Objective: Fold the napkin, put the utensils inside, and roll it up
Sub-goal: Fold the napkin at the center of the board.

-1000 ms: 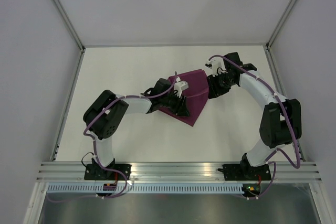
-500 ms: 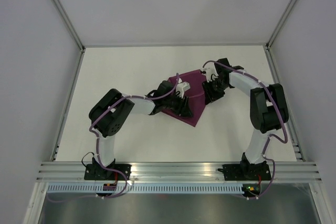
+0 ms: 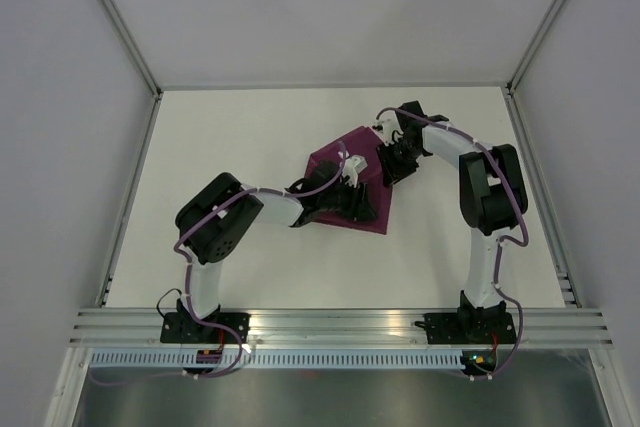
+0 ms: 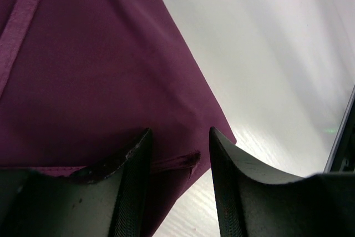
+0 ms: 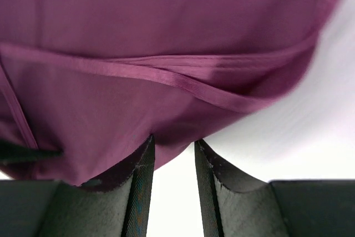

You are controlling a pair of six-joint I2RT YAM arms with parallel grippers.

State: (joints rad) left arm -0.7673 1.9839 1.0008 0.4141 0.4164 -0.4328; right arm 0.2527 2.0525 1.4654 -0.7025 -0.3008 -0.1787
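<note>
centrally, plum napkin (image 3: 328,159) on table (image 3: 230,137)

I count one napkin (image 3: 330,161) on my screens, a single plum cloth lying on the one bench (image 3: 230,137). Two arms reach over it, the left arm (image 3: 215,229) and the right arm (image 3: 490,192). Each carries one set of jaws, so that makes two sets: the left jaws and the right jaws. Each set has two fingers. My left wrist view shows both left fingers (image 4: 130,187) and my right wrist view both right fingers (image 5: 138,187), four in all. One purple cable (image 3: 180,247) runs along each arm, two together. One dark sliver (image 5: 22,154) shows at the cloth's left edge in the right wrist view. I cannot tell whether it is a utensil.
</note>
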